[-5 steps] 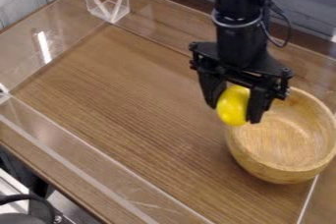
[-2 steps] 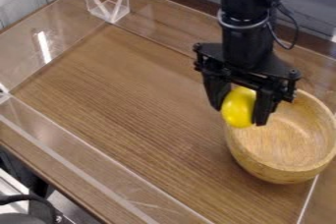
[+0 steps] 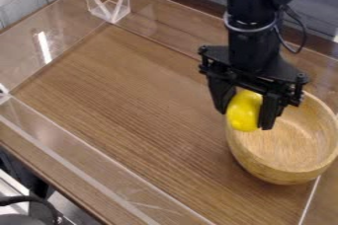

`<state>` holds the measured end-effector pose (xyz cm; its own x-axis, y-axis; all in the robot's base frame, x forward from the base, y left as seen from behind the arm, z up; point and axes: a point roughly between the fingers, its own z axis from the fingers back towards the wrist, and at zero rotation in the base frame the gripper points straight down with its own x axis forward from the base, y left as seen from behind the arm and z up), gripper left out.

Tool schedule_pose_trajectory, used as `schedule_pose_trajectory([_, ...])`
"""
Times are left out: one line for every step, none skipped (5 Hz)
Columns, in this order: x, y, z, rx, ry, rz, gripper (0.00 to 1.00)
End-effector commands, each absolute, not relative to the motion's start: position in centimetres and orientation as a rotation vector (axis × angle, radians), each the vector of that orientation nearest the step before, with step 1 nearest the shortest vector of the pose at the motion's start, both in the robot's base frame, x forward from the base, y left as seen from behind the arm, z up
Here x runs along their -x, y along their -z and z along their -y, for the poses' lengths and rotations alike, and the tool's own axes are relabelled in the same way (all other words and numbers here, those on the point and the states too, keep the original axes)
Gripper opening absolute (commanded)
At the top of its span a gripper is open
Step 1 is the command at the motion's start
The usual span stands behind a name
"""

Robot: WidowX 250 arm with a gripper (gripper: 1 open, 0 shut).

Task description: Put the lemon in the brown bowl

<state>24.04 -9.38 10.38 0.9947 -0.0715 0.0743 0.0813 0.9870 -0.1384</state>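
Two fingers of the gripper (image 3: 246, 112) are clamping the lemon (image 3: 243, 112), long axis roughly upright, above the brown bowl (image 3: 286, 142) rim.

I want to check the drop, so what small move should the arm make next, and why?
Probably carry the lemon a little further right, toward the middle of the bowl, before letting go. The claw is shut on the lemon, which seems to hang over the bowl's near-left rim rather than its hollow, so releasing now might bounce it onto the table.
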Motion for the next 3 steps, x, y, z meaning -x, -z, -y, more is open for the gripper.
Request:
schedule_pose_trajectory([-25.08, -12.64, 10.11, 0.165, 0.090, 0.159, 0.00])
schedule_pose_trajectory([-25.06, -12.60, 10.42, 0.169, 0.091, 0.161, 0.00])
schedule_pose_trajectory([-25.06, -12.57, 10.73, 0.173, 0.093, 0.163, 0.00])
